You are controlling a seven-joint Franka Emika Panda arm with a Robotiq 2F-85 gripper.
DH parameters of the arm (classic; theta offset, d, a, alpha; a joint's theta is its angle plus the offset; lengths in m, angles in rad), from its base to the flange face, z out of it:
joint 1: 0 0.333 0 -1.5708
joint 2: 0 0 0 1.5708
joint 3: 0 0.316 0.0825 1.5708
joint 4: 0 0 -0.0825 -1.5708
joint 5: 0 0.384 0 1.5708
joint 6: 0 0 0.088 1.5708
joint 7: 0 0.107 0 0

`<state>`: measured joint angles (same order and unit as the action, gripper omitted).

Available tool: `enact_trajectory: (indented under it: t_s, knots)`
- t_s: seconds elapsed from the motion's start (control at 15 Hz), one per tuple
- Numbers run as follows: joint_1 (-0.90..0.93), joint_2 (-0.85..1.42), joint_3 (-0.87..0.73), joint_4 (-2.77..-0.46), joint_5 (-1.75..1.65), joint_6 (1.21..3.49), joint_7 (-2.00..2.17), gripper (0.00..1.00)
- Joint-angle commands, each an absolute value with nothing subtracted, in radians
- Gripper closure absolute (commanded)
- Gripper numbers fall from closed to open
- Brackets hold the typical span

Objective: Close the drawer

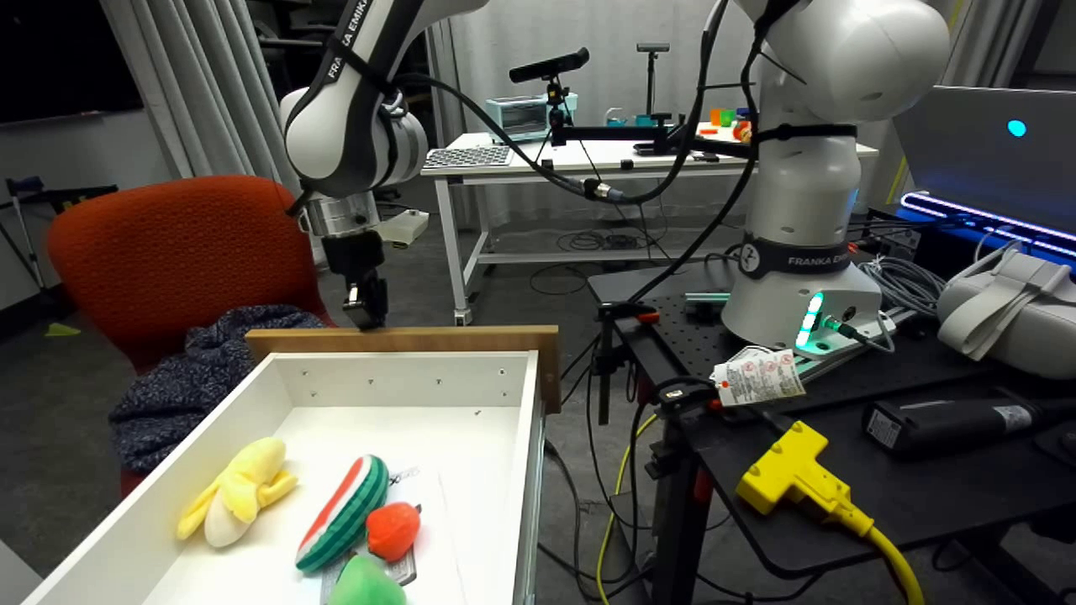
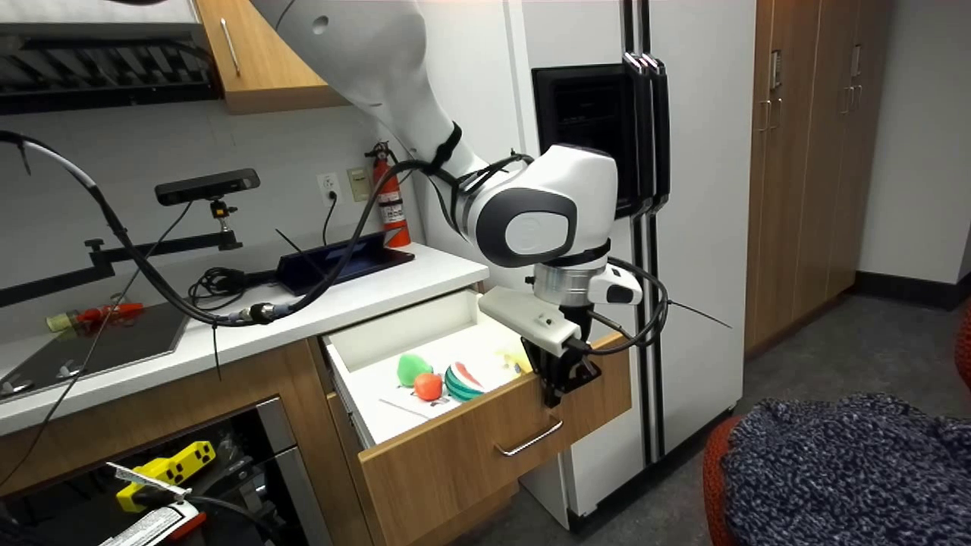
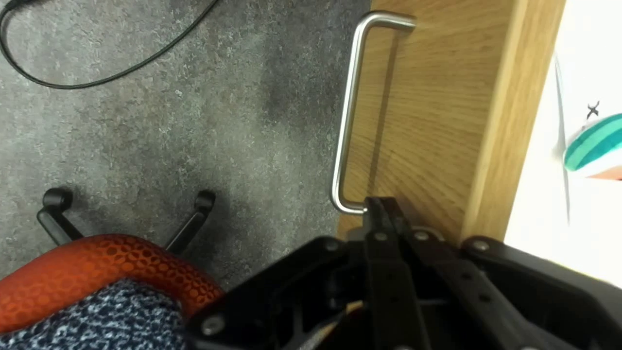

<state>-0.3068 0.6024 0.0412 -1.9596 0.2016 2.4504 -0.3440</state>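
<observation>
Drawer stands extended from beneath the counter; the gripper, fingers clenched on nothing, is at its front, farthest from the counter, where an off-centre push could skew and jam it.

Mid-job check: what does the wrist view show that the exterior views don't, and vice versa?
Only the wrist view: the black legs of the orange chair and a close look down the shut fingers.
Only the exterior views: the yellow plush banana, red toy, green toy and yellow power tap.
Shared: the open drawer, the gripper at its front, the watermelon toy (cut off in the wrist view), the chair and its dark cloth. The handle shows in the wrist view and an exterior view.
</observation>
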Motion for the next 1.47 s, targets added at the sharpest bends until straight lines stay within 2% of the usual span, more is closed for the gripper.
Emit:
enact_trajectory:
  t_s: [0.0, 0.8, 1.4]
  knots:
    - [-0.333, 0.625, 0.077, -1.924, 0.246, 2.405, -0.407, 1.00]
    - [-0.322, 0.649, 0.193, -1.902, 0.319, 2.316, -0.538, 1.00]
    - [-0.293, 0.706, 0.272, -1.805, 0.390, 2.124, -0.657, 1.00]
